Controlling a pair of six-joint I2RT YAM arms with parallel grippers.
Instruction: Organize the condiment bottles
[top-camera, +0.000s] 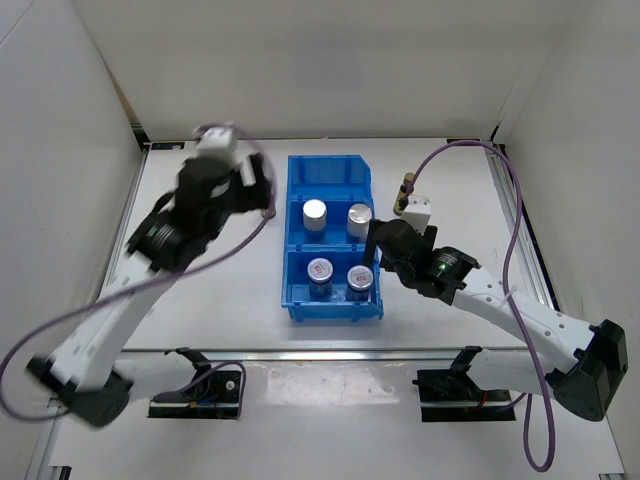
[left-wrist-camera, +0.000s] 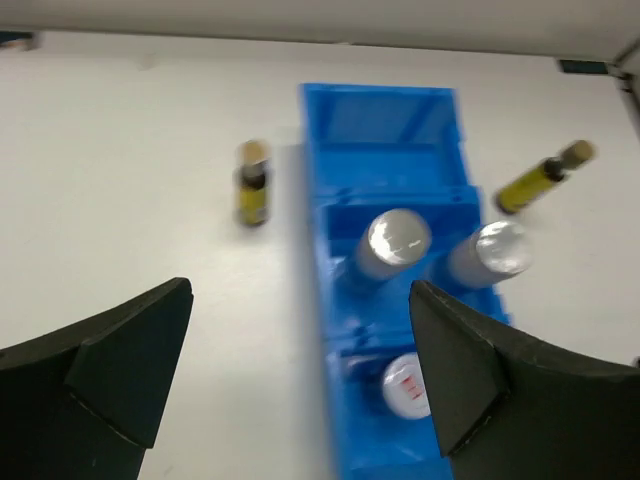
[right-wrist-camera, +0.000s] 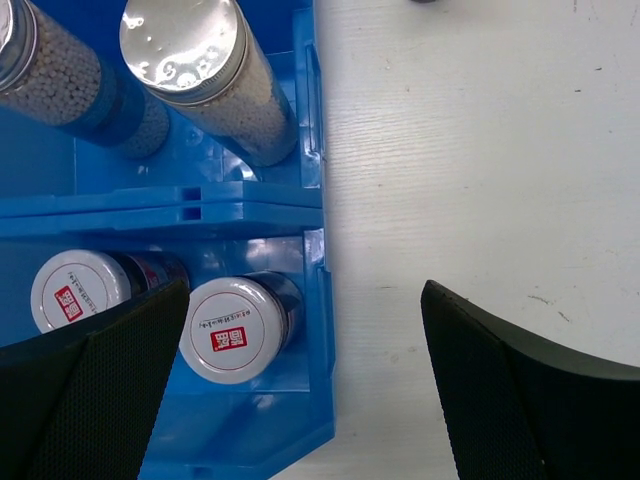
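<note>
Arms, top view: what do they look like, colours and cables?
The left arm and right arm have white links, black joints and bases. A purple cable loops along each. A green light shows on the right one. Tool fingers are black wedges.

Looks like a robotics lab test cell: white table (top-camera: 240, 310) boxed by white panels (top-camera: 320, 70) at nine, twelve, three o'clock; left arm (top-camera: 110, 320) and right arm (top-camera: 520, 310) bolted at six, trailing purple cables (top-camera: 519, 235).

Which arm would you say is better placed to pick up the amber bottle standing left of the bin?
Left: its open left gripper faces the amber bottle; the right gripper is across the blue bin.
</note>
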